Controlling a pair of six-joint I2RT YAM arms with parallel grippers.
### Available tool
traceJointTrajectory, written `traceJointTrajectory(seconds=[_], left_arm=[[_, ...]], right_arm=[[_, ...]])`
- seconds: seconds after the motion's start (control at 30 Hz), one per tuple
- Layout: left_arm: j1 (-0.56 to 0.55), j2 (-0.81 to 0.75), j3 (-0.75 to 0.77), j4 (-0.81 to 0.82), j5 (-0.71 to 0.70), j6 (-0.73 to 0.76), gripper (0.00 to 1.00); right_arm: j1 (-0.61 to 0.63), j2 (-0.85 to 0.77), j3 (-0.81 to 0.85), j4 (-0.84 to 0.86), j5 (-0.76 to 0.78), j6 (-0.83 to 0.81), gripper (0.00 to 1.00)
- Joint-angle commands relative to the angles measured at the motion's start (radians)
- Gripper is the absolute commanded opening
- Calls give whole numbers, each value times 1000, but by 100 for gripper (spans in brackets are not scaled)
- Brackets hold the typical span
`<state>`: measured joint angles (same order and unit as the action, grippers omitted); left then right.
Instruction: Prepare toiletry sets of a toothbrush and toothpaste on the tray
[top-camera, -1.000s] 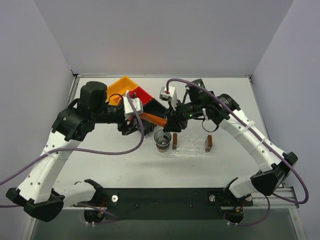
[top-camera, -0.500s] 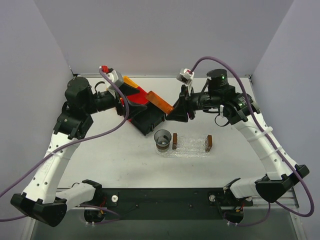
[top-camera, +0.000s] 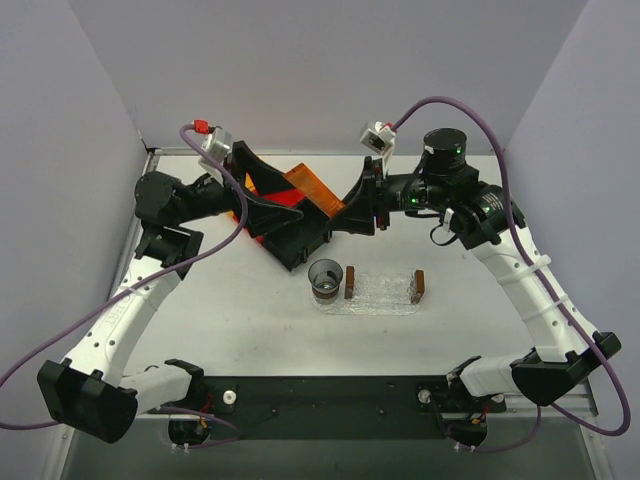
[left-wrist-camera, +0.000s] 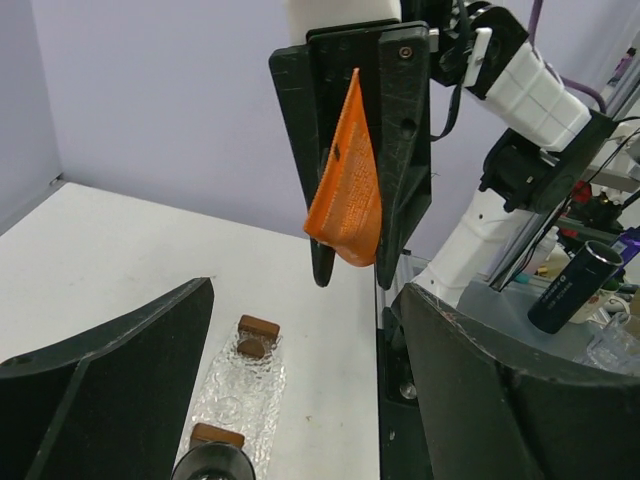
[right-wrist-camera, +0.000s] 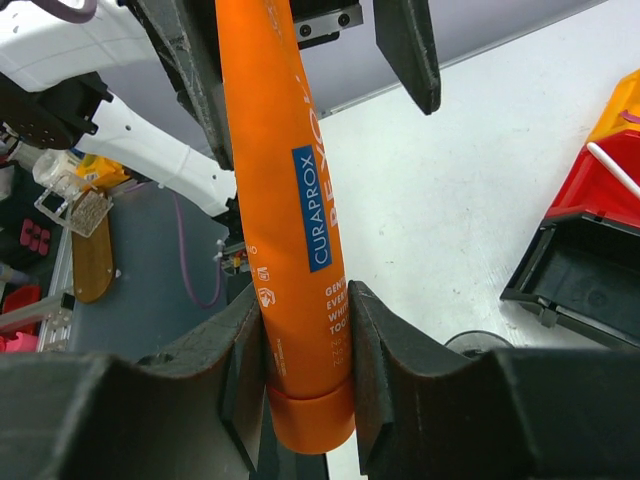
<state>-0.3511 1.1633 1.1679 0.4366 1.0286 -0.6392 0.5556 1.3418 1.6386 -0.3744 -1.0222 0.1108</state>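
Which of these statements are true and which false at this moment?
1. The right hand grips the orange toothpaste tube. True.
2. The left hand is shut on that tube. False: it is open, with its fingers clear of the tube.
3. The tube lies flat on the table. False: it is held up in the air.
4. A dark cup stands next to a brown block. True.

A dark round cup (top-camera: 326, 279) stands mid-bench (top-camera: 230, 310). A black bin (top-camera: 300, 238) lies at its eleven o'clock, with a red bin (right-wrist-camera: 590, 205) beyond. Two brown blocks (top-camera: 350, 281) stand at its three o'clock.
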Motion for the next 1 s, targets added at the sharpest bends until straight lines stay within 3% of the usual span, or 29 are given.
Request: traceJointTrajectory(seconds=[0.0, 0.5, 0.63, 0.77, 0.8, 0.87, 0.97], left_arm=[[-14, -5, -20, 238, 22, -151, 86], [-80, 48, -22, 315, -128, -197, 86], [-88, 62, -17, 315, -145, -205, 80], [-97, 73, -19, 318, -147, -205, 64], [-98, 73, -17, 320, -145, -206, 53], [-100, 73, -25, 320, -144, -202, 45], [-106, 68, -34, 323, -137, -197, 23]], right_arm=[[-6, 0, 21, 104, -58, 43, 0], [1, 20, -20, 175, -65, 87, 0], [9, 26, -20, 181, -64, 90, 0], [12, 31, -20, 183, -65, 90, 0], [12, 34, -20, 183, -65, 93, 0], [12, 37, -25, 183, -64, 90, 0], [13, 33, -36, 181, -49, 79, 0]])
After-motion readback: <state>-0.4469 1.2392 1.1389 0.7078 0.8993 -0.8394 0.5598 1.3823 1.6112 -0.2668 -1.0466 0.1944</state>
